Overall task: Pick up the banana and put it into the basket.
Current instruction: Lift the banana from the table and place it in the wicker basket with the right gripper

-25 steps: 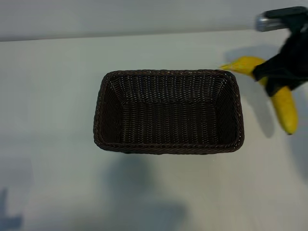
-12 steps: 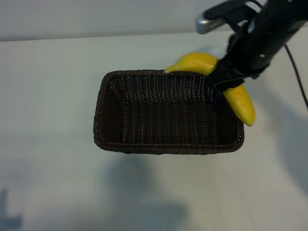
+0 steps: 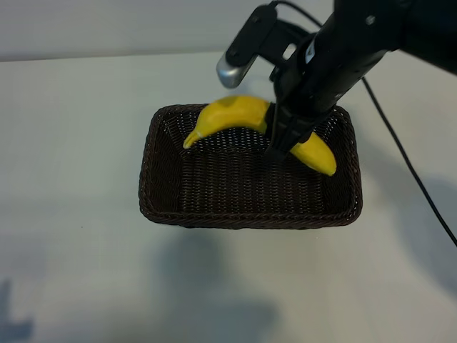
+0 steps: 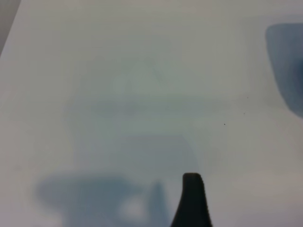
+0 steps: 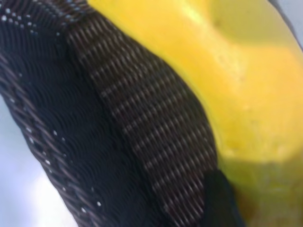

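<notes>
The yellow banana (image 3: 228,114) hangs above the back half of the dark brown wicker basket (image 3: 250,221), stem end pointing left, clear of the basket floor. My right gripper (image 3: 282,139) reaches down from the upper right and is shut on the banana around its middle. In the right wrist view the banana (image 5: 236,71) fills one side, with the basket's woven inside (image 5: 142,118) right beneath it and one dark fingertip (image 5: 220,198) against the fruit. In the left wrist view one dark fingertip (image 4: 191,198) of the left gripper shows over bare table, with nothing held.
The basket stands mid-table on a pale tabletop (image 3: 71,143). A black cable (image 3: 407,171) trails from the right arm across the table's right side. The back edge of the table (image 3: 107,57) runs behind the basket.
My right gripper has carried the banana leftward, from beside the basket's right end to above its inside. The basket has stayed put.
</notes>
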Controlling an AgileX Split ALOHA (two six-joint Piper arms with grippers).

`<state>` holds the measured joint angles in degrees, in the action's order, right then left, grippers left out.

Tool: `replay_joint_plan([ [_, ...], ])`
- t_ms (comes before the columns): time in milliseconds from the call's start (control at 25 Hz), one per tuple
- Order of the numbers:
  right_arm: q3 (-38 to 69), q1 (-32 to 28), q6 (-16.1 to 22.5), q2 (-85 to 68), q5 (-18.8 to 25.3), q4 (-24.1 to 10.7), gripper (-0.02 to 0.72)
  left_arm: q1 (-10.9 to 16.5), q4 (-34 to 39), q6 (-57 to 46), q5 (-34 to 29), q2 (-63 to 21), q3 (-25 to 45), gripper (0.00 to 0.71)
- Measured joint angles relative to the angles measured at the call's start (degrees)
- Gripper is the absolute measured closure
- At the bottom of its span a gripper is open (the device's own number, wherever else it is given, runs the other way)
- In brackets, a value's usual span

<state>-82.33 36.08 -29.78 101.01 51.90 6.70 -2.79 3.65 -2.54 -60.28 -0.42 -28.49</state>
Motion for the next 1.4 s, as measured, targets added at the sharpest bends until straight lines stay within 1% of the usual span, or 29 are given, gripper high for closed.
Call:
replay_joint_plan([
  [320, 0.0, 0.1, 0.0, 8.7, -2.6, -1.5, 0.286, 0.0, 0.0, 0.0, 0.0, 0.0, 0.0, 0.121],
  [520, 0.0, 0.1, 0.2, 11.7, -2.8, -1.8, 0.286, 0.0, 0.0, 0.1, 0.0, 0.0, 0.0, 0.121],
  [920, -0.1, 0.1, 0.4, 11.9, -3.1, -1.8, 0.284, 0.0, 0.0, 0.1, 0.0, 0.0, 0.0, 0.121],
  [1000, -0.1, 0.1, 0.4, 11.9, -3.1, -1.8, 0.260, 0.0, 0.0, 0.1, 0.0, 0.0, 0.0, 0.121],
  [1160, -0.3, 0.1, 0.6, 11.9, -3.1, -1.8, 0.148, 0.0, 0.0, 0.1, 0.0, 0.0, 0.0, 0.121],
  [1200, -0.3, 0.1, 0.9, 11.9, -3.1, -1.8, 0.131, 0.0, 0.0, 0.1, 0.0, 0.0, 0.0, 0.121],
  [1280, -0.3, 0.1, 1.5, 11.9, -2.6, -1.8, 0.111, 0.0, 0.0, 0.1, 0.0, 0.0, 0.0, 0.121],
  [1400, -0.4, 0.1, 3.4, 11.9, -0.6, -1.8, 0.110, 0.0, 0.0, 0.1, 0.0, 0.0, 0.0, 0.121],
])
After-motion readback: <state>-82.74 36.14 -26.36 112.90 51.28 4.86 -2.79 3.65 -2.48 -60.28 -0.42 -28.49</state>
